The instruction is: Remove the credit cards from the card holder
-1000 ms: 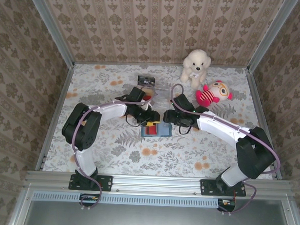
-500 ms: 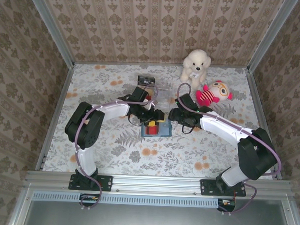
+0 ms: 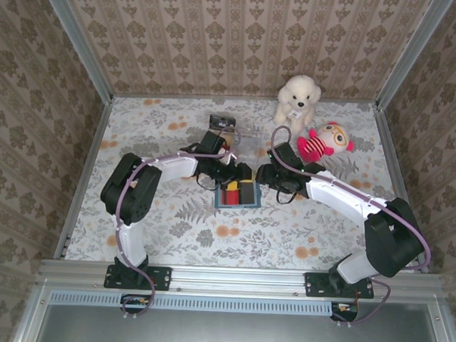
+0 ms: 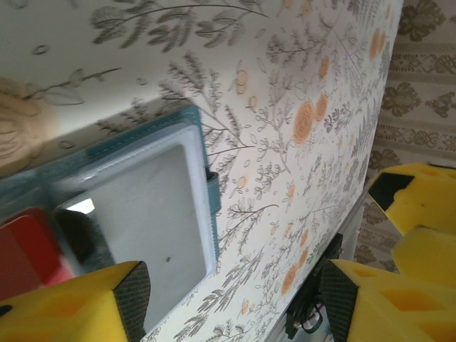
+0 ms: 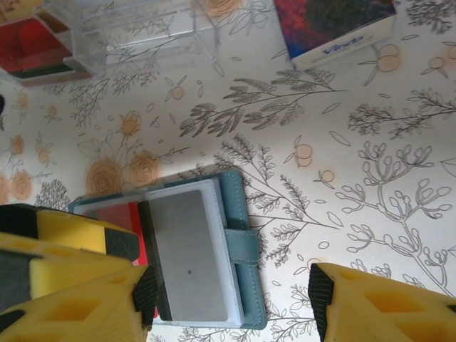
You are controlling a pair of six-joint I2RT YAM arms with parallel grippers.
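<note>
A: Why's the card holder (image 5: pixel 203 256) flat, open?
B: Sleeves up for access. Left gripper (image 4: pixel 234 292) spread, empty, holder's corner btwn its fingers. Right gripper (image 5: pixel 234 288) spread too; red card (image 5: pixel 117 211) inside holder, just by one finger.

White plush dog (image 3: pixel 298 98) & red doll (image 3: pixel 320 143), back-right.

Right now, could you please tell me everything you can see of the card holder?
The card holder is a teal, leather-look wallet lying open and flat on the floral table cover. A closing tab sticks out from one edge. Inside, a clear plastic sleeve shows a grey face, with a red card beside it. The left gripper and right gripper stand open over it; contact cannot be judged.
</note>
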